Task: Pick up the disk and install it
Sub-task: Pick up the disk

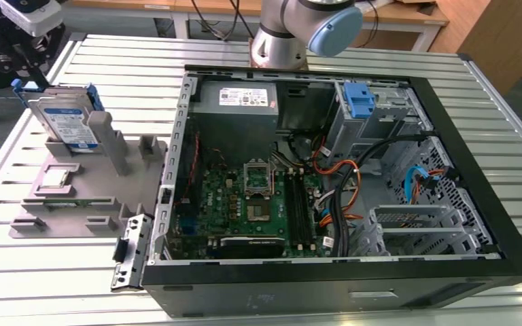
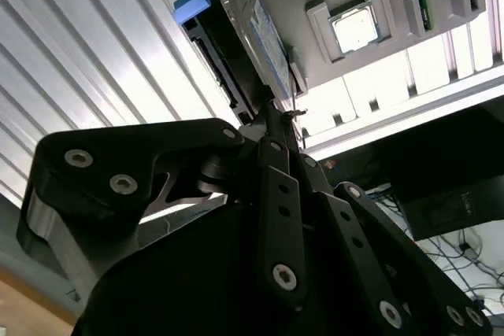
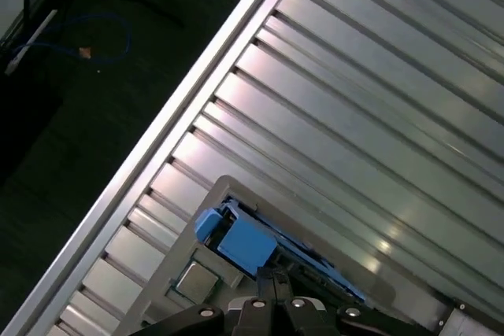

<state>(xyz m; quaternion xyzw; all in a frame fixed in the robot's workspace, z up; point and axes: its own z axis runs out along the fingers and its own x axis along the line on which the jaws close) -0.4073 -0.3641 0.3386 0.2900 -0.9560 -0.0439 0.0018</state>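
Exterior view, upper left: the gripper [image 1: 27,68] hung right over the disk [image 1: 66,122]. Disk stood on edge in a slot of the grey holder [image 1: 107,197], blue end up. The gripper was fully shut. Couldn't tell whether it had hold of the disk. In both wrist views it sat close against the disk's blue end. Holder lay on the slatted table [image 1: 43,272], just beside the open computer case [image 1: 334,288] at center-right. Inside the case, upper middle: power supply [image 1: 238,98], with a blue bracket [image 1: 359,102] to its right.
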